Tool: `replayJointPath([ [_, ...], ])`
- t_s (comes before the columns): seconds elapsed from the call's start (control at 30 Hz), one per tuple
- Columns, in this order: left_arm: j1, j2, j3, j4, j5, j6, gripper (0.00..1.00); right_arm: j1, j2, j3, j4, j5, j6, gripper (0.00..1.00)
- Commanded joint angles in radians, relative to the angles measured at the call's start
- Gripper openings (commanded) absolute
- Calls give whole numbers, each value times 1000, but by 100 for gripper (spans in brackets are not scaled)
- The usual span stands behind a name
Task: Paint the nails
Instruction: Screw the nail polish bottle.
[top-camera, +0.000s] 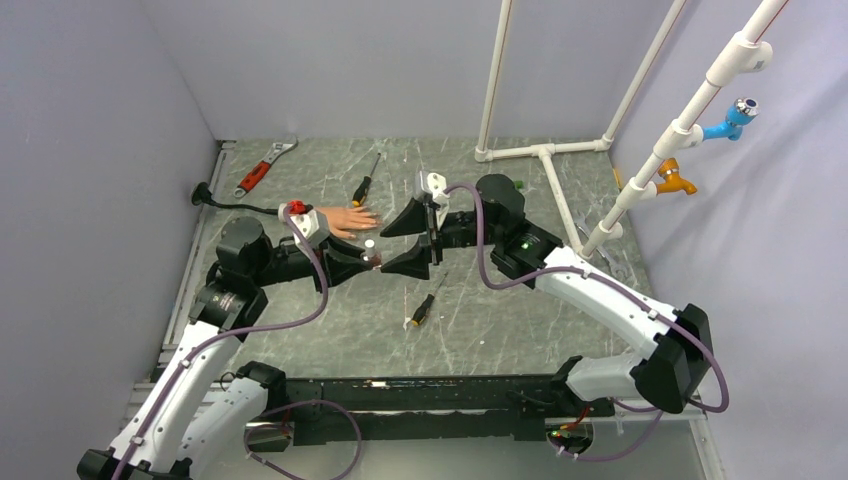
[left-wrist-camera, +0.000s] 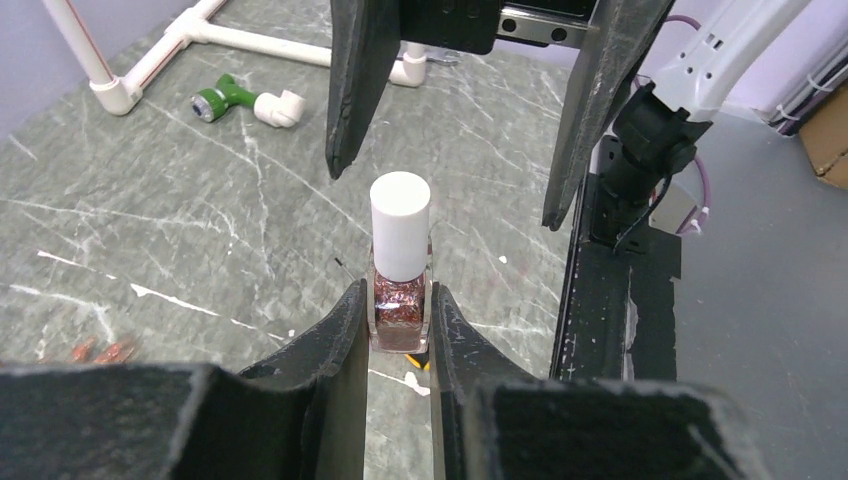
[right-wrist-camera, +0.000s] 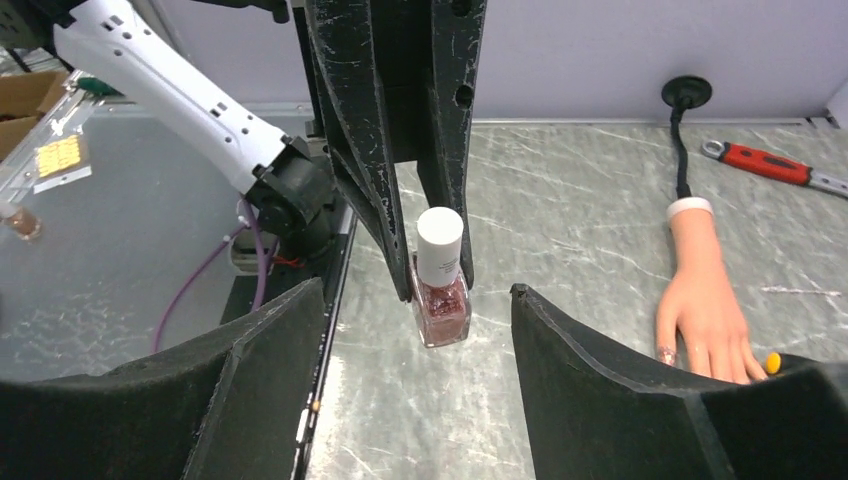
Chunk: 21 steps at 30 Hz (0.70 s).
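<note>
Slippage is the worry — the left gripper (left-wrist-camera: 398, 298) pinches the polish bottle (left-wrist-camera: 400, 300) low on its glass, and the spread right gripper (right-wrist-camera: 415, 292), just short of the white cap (left-wrist-camera: 400, 225), could twist or tip it. Over on the table (right-wrist-camera: 600, 180), the nails (right-wrist-camera: 668, 353) sit tiny on the flesh-coloured mannequin hand (right-wrist-camera: 700, 290) — apart from the bottle.

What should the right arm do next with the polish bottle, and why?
Probably ease the open right gripper forward until it straddles the white cap: the left gripper holds the polish bottle upright, cap on, just ahead of it.
</note>
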Motion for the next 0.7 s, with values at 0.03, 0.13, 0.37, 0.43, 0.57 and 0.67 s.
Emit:
replayJointPath([
  [0.03,4,-2,13,74,92,8,0,-4,15,53,50,-79,2,70],
  [0.13,4,0,11,81,108,7,0,-3,20,57,65,-66,2,69],
  [0.37,4,-1,10,77,112,8,0,-2,52,85,104,-82,67,58],
  [0.43,4,1,11,77,113,7,0,-2,65,98,106,-98,73,53],
  [0.57,3,-2,11,81,114,7,0,1,81,108,108,-125,81,47],
  [0.67,3,-5,13,77,111,8,0,10,84,103,114,-139,81,46],
])
